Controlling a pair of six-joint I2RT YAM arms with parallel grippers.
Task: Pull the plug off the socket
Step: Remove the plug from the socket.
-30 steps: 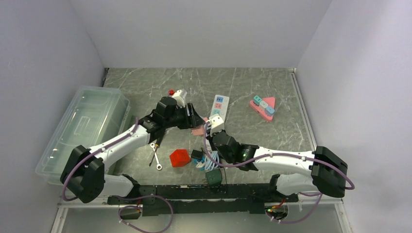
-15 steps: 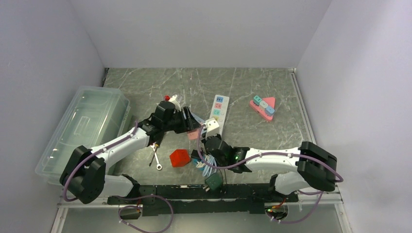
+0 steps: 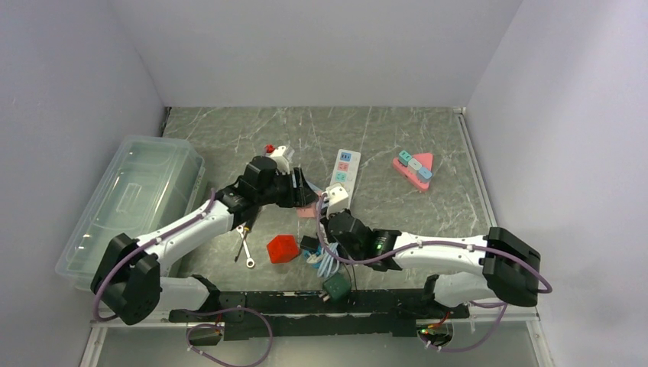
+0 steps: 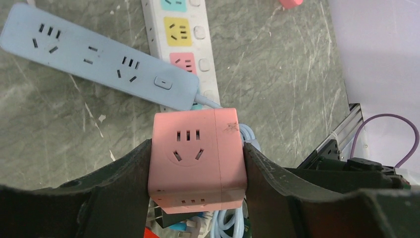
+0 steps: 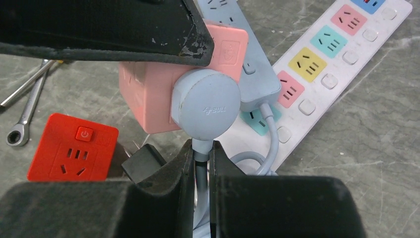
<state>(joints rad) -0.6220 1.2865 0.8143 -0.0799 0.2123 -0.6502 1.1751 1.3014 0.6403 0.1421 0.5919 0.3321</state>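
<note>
Left claw (image 3: pixel 304 195) clamped on the pink socket cube (image 3: pixel 309 209); right claw (image 3: pixel 327 222) closed just on the near side of the cube.

Top view: over the last second my right forearm swung in toward the cube, then eased partway back. The cube barely shifted, and both claws sit against it as before. Reading: no separation gained, plug not yet out. Red cube (image 3: pixel 282 248) and wrench (image 3: pixel 245 246) lie left-near of the pink cube on the marbled grey bench (image 3: pixel 397 138). White strip (image 3: pixel 345 170) lies beyond the cube to the right.

Left wrist view: my two dark fingers (image 4: pixel 124 173) press flat on opposite side faces of the cube. It is matte pink plastic, square with rounded edges, with a five-slot outlet on the upward face and a scuff by the seam. A smooth blue-grey strip (image 4: pixel 99 62) lies beyond the cube, overlapping the white strip. The white strip's outlets are coloured tiles with rounded white switches.

Right wrist view: plug (image 5: pixel 205 109) is a round, flat, blue-grey disc with moulded lettering. It sits flush on the cube's side face, no gap visible. My right fingers (image 5: pixel 173 171) are together on the cord (image 5: pixel 200 146) right under the plug, not on the disc itself. Cord is thin and looks rubbery. I judge it likely to stretch or slip before the pins release, so the disc's rim looks the better purchase.
</note>
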